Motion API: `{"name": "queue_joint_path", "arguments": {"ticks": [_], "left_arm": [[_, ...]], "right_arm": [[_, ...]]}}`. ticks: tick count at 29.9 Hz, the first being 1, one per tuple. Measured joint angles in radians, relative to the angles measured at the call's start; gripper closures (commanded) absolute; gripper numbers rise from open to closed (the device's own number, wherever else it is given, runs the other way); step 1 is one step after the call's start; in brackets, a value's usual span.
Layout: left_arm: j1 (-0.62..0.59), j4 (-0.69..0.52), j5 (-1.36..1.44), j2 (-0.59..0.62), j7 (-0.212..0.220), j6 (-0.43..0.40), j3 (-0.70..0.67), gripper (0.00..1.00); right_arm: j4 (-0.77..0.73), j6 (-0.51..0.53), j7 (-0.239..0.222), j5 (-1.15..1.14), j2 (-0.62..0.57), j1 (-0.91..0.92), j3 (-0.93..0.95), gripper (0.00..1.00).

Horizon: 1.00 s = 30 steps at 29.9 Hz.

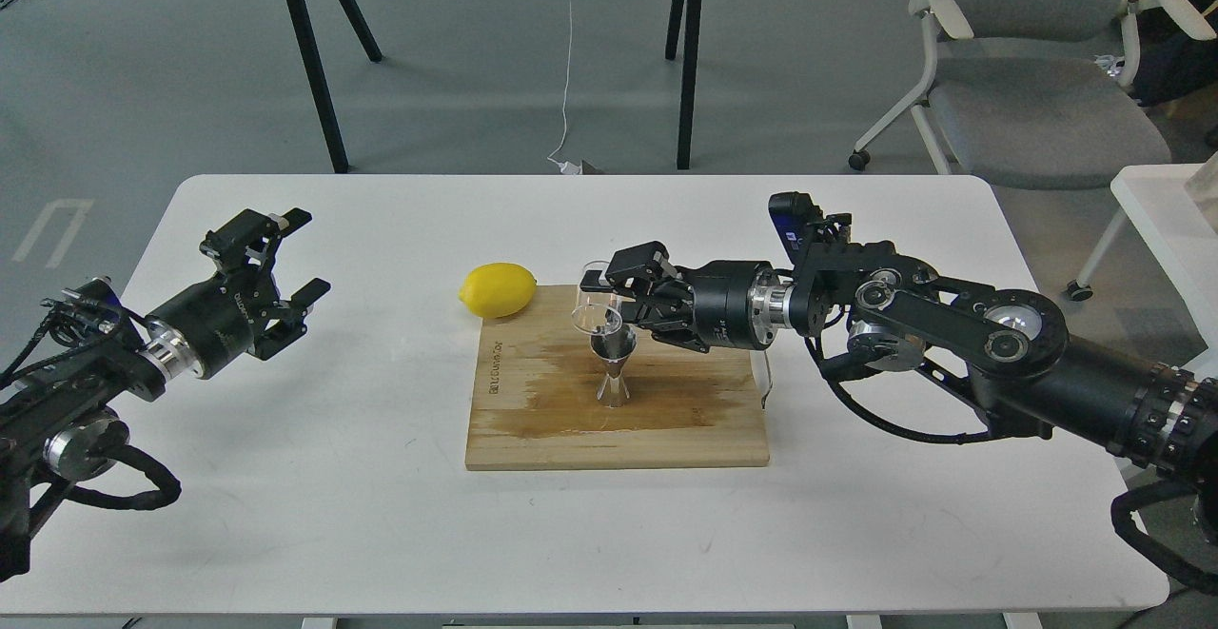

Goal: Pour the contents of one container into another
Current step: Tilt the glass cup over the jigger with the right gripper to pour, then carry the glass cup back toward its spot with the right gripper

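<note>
A small clear glass cup (592, 312) is held tilted just above the mouth of the steel jigger (614, 369), which stands upright on the wooden cutting board (666, 429). My right gripper (609, 298) is shut on the cup, reaching in from the right over the board's back half. A yellow lemon (498, 289) lies on the table at the board's back left corner. My left gripper (285, 263) hovers open over the left side of the table, far from the board, with nothing between its fingers.
The white table (381, 534) carries the board at its middle. A clear curved piece (764, 378) stands at the board's right edge under my right arm. Beyond the table are black table legs (309, 58) and a grey office chair (1037, 87).
</note>
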Motion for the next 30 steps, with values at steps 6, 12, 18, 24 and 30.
{"name": "queue_joint_path", "arguments": {"ticks": [6,12,18,24,30], "left_arm": [[0.0,0.001,0.0,0.0,0.0,0.0,0.0,0.0],[0.001,0.001,0.0,0.0,0.0,0.0,0.0,0.01],[0.001,0.001,0.0,0.0,0.0,0.0,0.0,0.0],[0.002,0.001,0.0,0.0,0.0,0.0,0.001,0.0],[0.002,0.001,0.0,0.0,0.0,0.0,0.002,0.0]], "right_arm": [[0.0,-0.001,-0.001,-0.026,0.0,0.008,0.0,0.55],[0.0,-0.009,-0.002,-0.028,0.001,0.026,-0.032,0.55],[0.0,-0.014,-0.002,-0.028,0.001,0.047,-0.057,0.55],[0.0,-0.015,-0.002,-0.02,0.002,0.049,-0.058,0.55],[0.0,-0.015,-0.001,-0.003,-0.004,0.048,-0.039,0.55]]}}
